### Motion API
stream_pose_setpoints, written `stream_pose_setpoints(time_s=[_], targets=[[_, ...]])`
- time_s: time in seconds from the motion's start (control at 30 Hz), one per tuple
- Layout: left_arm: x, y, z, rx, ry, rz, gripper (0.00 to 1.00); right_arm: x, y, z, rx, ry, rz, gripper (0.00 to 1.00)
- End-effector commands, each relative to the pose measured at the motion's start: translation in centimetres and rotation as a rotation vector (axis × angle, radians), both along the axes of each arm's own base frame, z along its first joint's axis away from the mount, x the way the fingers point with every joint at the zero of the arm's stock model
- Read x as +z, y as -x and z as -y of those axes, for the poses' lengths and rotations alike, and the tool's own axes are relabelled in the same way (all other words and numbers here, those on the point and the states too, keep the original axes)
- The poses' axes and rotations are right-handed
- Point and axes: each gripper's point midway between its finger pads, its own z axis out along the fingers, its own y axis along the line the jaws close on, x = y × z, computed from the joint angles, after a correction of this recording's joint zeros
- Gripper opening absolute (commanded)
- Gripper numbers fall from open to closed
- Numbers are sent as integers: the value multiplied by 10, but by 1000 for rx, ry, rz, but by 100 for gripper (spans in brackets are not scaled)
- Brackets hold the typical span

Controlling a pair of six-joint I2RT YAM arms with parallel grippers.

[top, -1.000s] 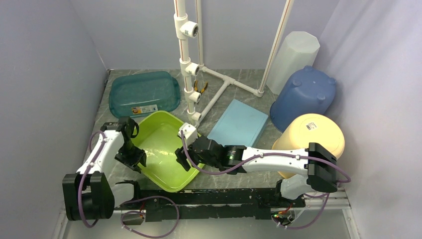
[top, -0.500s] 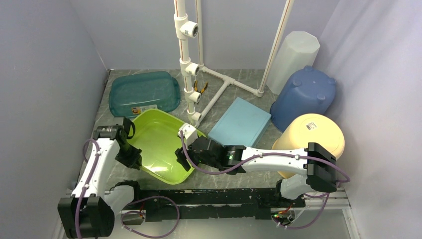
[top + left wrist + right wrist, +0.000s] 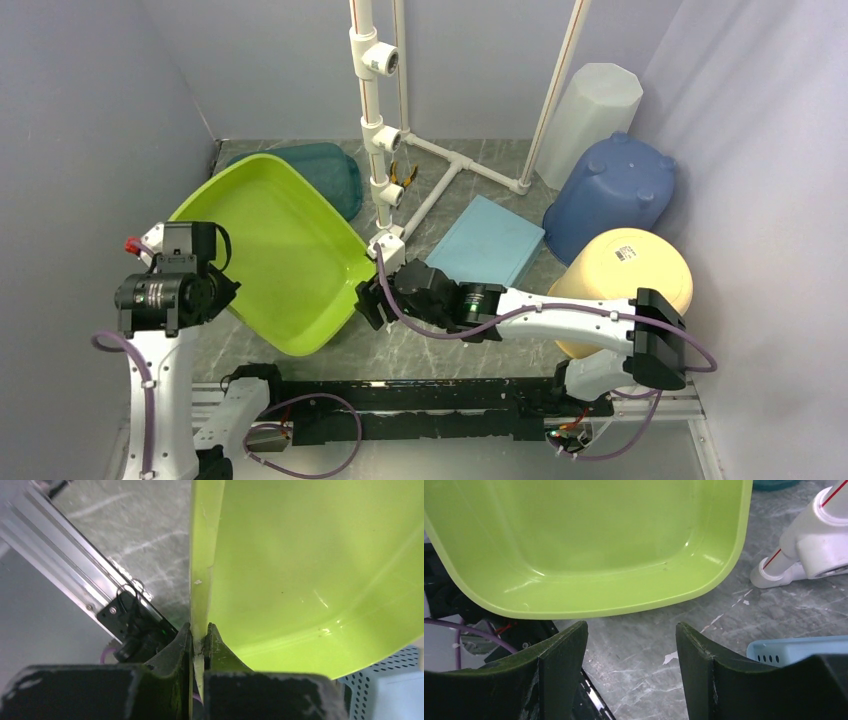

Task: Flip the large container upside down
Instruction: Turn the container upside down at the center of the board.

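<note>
The large container (image 3: 270,245) is a lime green basin. It is raised off the table and tilted steeply, with its hollow facing up and to the right. My left gripper (image 3: 224,291) is shut on its left rim; the left wrist view shows the thin rim (image 3: 201,580) pinched between the two fingers of that gripper (image 3: 200,640). My right gripper (image 3: 364,301) stands open just off the basin's lower right corner. In the right wrist view its jaws (image 3: 631,630) hold only bare table, and the basin (image 3: 599,540) hangs above and beyond them, apart from both fingers.
A teal basin (image 3: 336,172) lies partly hidden behind the green one. A white pipe frame (image 3: 381,130) stands at the back middle. To the right are a light blue perforated basket (image 3: 480,245), an overturned blue tub (image 3: 610,195), a cream bucket (image 3: 625,268) and a white bin (image 3: 592,105). Walls close in on both sides.
My left gripper shut on the basin's rim, rose and swung left, lifting the basin from flat on the table to a steep tilt. The right gripper stayed open, shifting only slightly.
</note>
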Motion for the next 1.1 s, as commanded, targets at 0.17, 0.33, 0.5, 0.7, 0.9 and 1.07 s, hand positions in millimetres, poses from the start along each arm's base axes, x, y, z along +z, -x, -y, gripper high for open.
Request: stream_pose_setpoints(time_s=[0.17, 0.33, 0.5, 0.7, 0.9, 1.07], targets=[[94, -6, -57, -27, -407, 216, 3, 41, 5, -8, 28, -112, -5, 69], [128, -15, -84, -59, -651, 219, 3, 43, 5, -4, 29, -108, 0, 69], [147, -40, -94, -96, -786, 231, 3, 45, 2, 0, 13, -98, 22, 69], [157, -57, -102, -147, -919, 195, 3, 43, 0, 0, 7, -93, 21, 69], [146, -78, -103, -251, -984, 100, 3, 38, 0, -2, 13, -69, 18, 69], [138, -86, -100, -311, -1059, 39, 2, 37, -1, -3, 13, -74, 23, 69]])
